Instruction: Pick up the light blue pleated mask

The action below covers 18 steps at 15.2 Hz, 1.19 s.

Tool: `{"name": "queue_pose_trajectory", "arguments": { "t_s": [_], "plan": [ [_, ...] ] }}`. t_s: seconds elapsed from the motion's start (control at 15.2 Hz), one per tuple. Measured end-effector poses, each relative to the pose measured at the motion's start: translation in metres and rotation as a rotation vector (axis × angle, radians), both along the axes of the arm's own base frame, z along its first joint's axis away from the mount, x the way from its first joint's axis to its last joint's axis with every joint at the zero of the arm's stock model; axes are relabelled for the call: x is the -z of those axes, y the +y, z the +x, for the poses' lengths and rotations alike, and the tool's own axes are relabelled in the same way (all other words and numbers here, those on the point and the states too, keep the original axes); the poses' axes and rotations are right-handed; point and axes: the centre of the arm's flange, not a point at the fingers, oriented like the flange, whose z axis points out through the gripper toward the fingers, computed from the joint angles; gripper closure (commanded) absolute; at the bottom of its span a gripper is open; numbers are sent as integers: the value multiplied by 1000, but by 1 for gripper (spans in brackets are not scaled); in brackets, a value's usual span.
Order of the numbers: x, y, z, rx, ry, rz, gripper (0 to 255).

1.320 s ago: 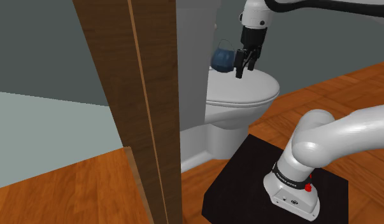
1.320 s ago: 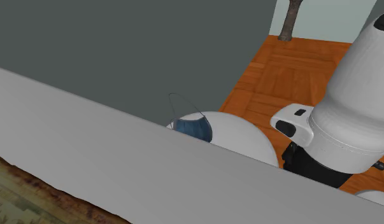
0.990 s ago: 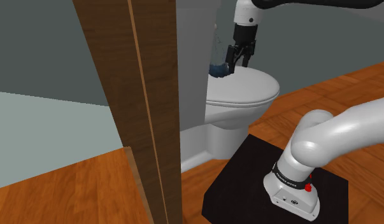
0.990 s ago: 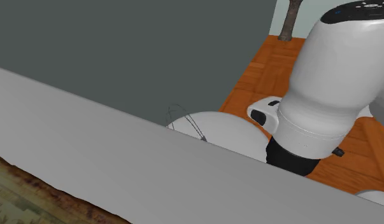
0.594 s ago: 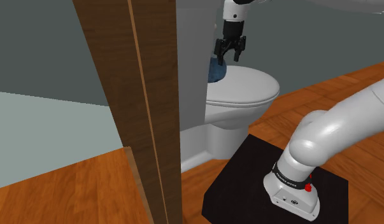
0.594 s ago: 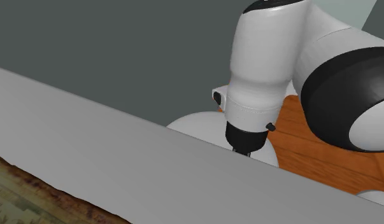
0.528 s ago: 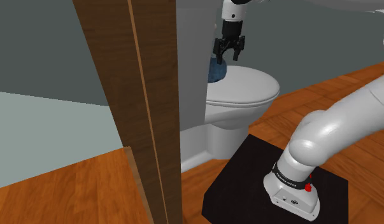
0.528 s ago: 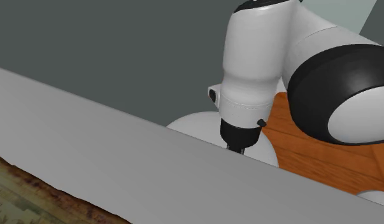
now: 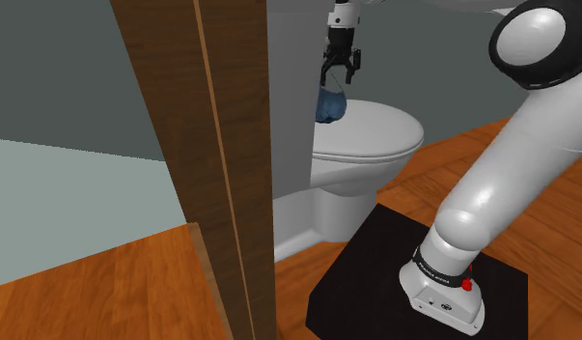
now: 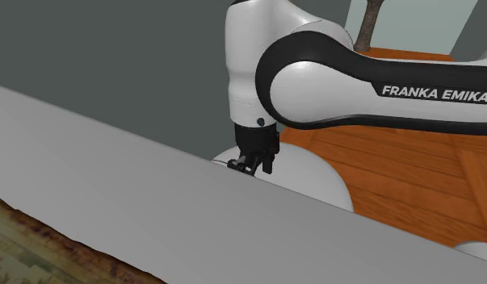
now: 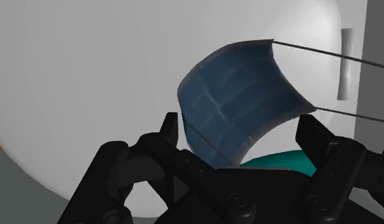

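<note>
The blue pleated mask [image 9: 329,104] stands curved at the back of the white toilet lid [image 9: 375,130], against the grey panel behind it. My black gripper [image 9: 336,79] hangs straight down just above it. In the wrist view the mask [image 11: 241,102] sits between the two fingers of the gripper [image 11: 242,127], which stand wide apart on either side of it; its thin ear loops run off past one finger. The fingers are open and I see no clasp on it. In the second exterior view the gripper [image 10: 253,165] dips behind a grey surface's edge.
A tall wooden door post [image 9: 202,164] stands close at the shoulder view's left of the toilet. The black stand [image 9: 375,270] sits on the wood floor in front of the bowl. A teal patch [image 11: 273,162] shows under the mask. A broad grey surface [image 10: 153,218] blocks the second exterior view's lower half.
The arm swung toward the shoulder view's left and the gripper rose, and is now above the mask. The mask itself has shifted on the lid, toward the shoulder view's left and front.
</note>
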Motion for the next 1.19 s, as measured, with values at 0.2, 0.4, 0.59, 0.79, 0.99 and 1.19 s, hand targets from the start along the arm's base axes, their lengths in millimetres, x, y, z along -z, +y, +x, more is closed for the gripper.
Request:
{"name": "queue_pose_trajectory", "arguments": {
  "t_s": [0.2,0.4,0.59,0.79,0.99,1.19],
  "plan": [
    [0,-33,23,85,8,11,0],
    [4,-70,43,171,16,22,0],
    [10,-108,63,257,23,33,0],
    [12,-138,74,320,29,41,0],
    [26,-143,76,331,30,42,0],
    [41,-142,77,332,30,43,0]
  ]
}}
